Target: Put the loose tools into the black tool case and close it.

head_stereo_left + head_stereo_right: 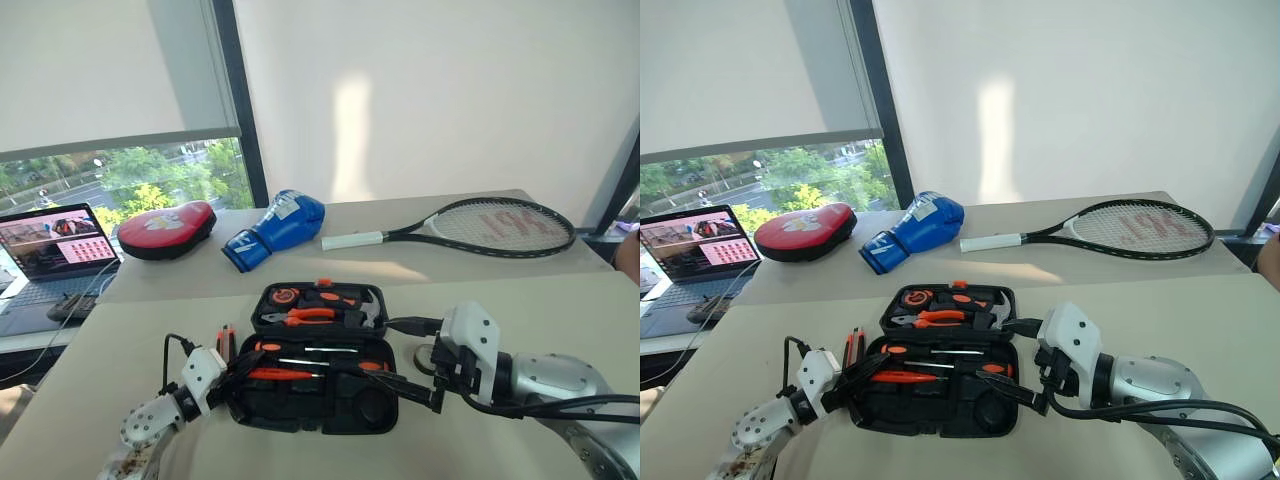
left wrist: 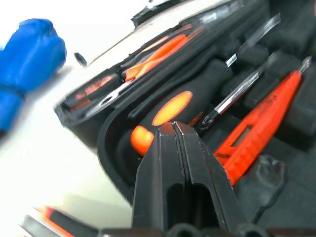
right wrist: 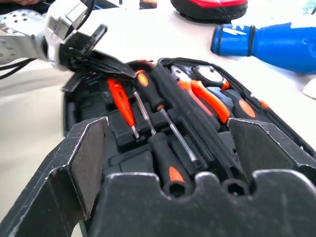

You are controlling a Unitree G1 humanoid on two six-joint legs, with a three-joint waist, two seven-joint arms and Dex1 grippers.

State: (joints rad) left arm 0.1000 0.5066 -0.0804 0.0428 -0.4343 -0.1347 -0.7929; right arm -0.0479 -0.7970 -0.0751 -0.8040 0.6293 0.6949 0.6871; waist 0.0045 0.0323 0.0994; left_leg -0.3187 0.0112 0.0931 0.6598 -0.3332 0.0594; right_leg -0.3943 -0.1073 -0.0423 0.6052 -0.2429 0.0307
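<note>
Start at your left: a laptop (image 1: 55, 245) sits on the far left, out of the job. Nearer, your left claw (image 1: 232, 372) is pressed fully together and empty, its tip at the left end of the black tool case (image 1: 318, 345), right by the orange butt of a screwdriver handle (image 2: 173, 106). Just left of the case, an orange-black utility knife (image 1: 226, 342) lies on the table (image 1: 130, 350), not yet stowed as far as you can judge.

The case lies open in the middle of the near table, lid half toward the far side with pliers (image 1: 312, 316) in it, tray half toward you. In the tray, the slim orange tester screwdriver (image 3: 121, 106) and two black-and-orange-handled screwdrivers (image 3: 148, 101) lie in the slots; whether each is fully seated you can't tell from here. The small round black roll (image 1: 374, 407) seems to rest in the near right corner.

On the right, your right claw (image 1: 437, 395) hangs wide and empty at the right end of the tray.

For this step, use the shut left tip to nudge the screwdriver handle down until it sits flush, pressing lightly so the case does not slide. Then spread the left claw and go for the knife, gripping across its narrow body. Keep the right claw clear of the hinge line until everything lies below the rim, otherwise the lid will probably not latch.
</note>
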